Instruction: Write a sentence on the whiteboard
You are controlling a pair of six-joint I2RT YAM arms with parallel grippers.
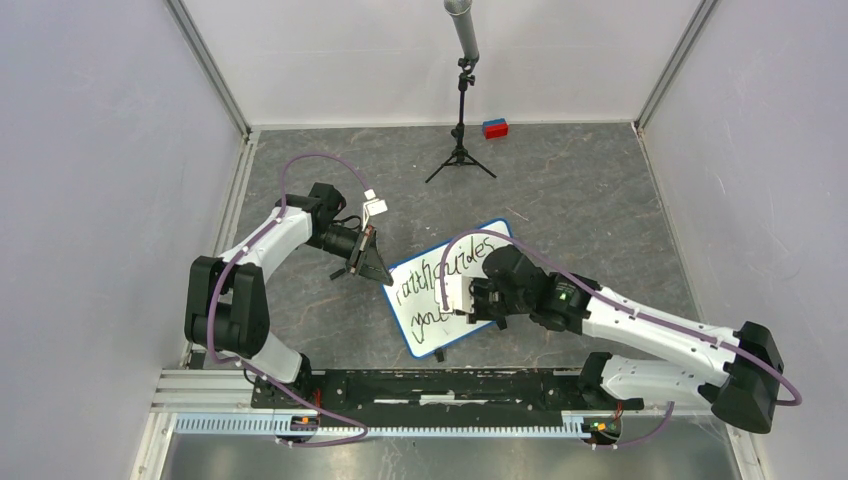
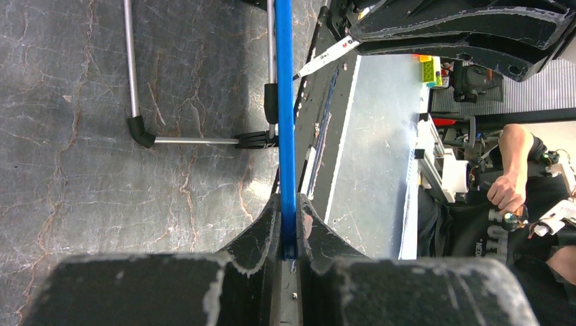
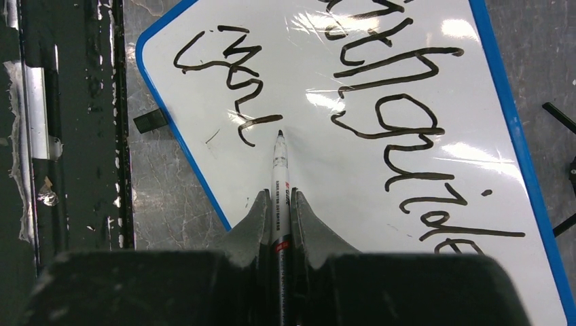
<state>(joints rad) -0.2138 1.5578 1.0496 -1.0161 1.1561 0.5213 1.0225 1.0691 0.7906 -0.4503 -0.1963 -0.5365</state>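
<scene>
The whiteboard (image 1: 425, 300), white with a blue rim, lies tilted at the table's middle. My left gripper (image 1: 378, 270) is shut on its left blue rim (image 2: 286, 122), seen edge-on in the left wrist view. My right gripper (image 1: 462, 298) is shut on a white marker (image 3: 279, 178) with a black tip, over the board's lower part. The tip stands just right of the second line. The sentence (image 3: 380, 102) is black cursive: "Faith guides" on top and "your" (image 3: 227, 75) below. Blank board is hidden under my right arm in the top view.
A small black tripod (image 1: 461, 150) with a grey microphone stands at the back. A red and blue block (image 1: 495, 128) lies by the back wall. The board's metal stand legs (image 2: 197, 140) show under it. The black base rail (image 1: 440, 385) runs along the near edge.
</scene>
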